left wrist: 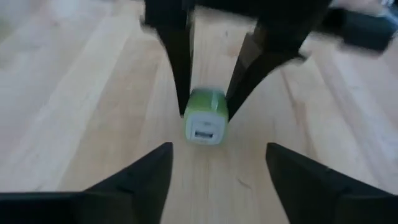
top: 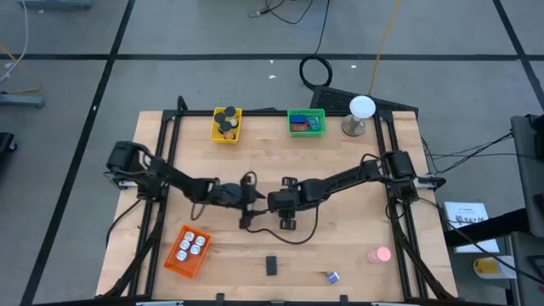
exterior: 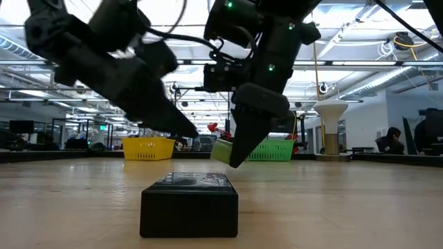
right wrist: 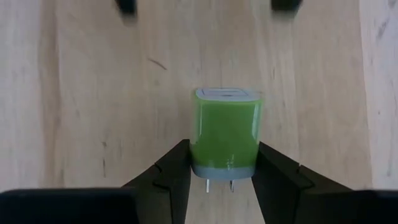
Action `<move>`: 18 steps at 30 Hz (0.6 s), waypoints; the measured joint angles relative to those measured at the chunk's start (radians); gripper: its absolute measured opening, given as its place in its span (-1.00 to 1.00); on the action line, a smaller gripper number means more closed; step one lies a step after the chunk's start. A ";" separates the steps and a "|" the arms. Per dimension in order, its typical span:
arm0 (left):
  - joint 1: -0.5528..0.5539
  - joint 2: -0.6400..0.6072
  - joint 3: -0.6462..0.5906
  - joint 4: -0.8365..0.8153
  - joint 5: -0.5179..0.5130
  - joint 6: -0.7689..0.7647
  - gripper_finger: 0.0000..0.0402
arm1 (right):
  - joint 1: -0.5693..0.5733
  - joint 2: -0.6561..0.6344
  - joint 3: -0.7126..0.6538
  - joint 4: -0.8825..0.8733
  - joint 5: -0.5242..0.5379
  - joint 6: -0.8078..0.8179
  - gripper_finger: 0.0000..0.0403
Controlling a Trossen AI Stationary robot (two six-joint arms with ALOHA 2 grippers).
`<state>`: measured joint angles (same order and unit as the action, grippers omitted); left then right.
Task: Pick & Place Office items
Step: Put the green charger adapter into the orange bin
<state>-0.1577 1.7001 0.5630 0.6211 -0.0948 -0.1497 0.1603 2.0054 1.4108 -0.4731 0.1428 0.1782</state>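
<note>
1. The right pincer (right wrist: 224,177) is clamped on a small green charger plug (right wrist: 226,134), one finger on each side, its two metal prongs pointing back toward the wrist.
2. The left pincer (left wrist: 217,165) faces it at the middle of the desk (top: 340,255), fingers spread apart and touching nothing; the plug shows just beyond its tips (white socket end toward this arm).
3. In the low view the green plug (exterior: 221,151) hangs above the desk between the right arm's fingers.
4. A black block (top: 272,265) lies near the front edge, well apart from both arms; a pink round piece (top: 379,254) and a small blue-and-white piece (top: 332,277) lie toward the front right.
5. The yellow basket (top: 226,125) holds black discs, the green basket (top: 306,121) holds blue and red pieces, and the orange basket (top: 189,250) holds white bits.
</note>
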 joint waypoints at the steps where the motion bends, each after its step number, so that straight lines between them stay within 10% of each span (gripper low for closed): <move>1: 0.000 0.021 0.009 -0.002 -0.002 0.000 0.38 | 0.003 -0.002 0.000 0.009 0.010 -0.001 -0.35; 9: -0.002 0.109 0.077 0.041 -0.010 0.011 0.46 | 0.015 -0.002 0.000 0.051 0.014 -0.015 -0.35; 18: -0.007 0.115 0.088 0.044 -0.010 0.028 -0.04 | 0.017 -0.002 0.000 0.085 0.013 -0.019 -0.34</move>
<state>-0.1650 1.8149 0.6514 0.6647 -0.1051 -0.1216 0.1771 2.0037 1.4105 -0.3881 0.1562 0.1593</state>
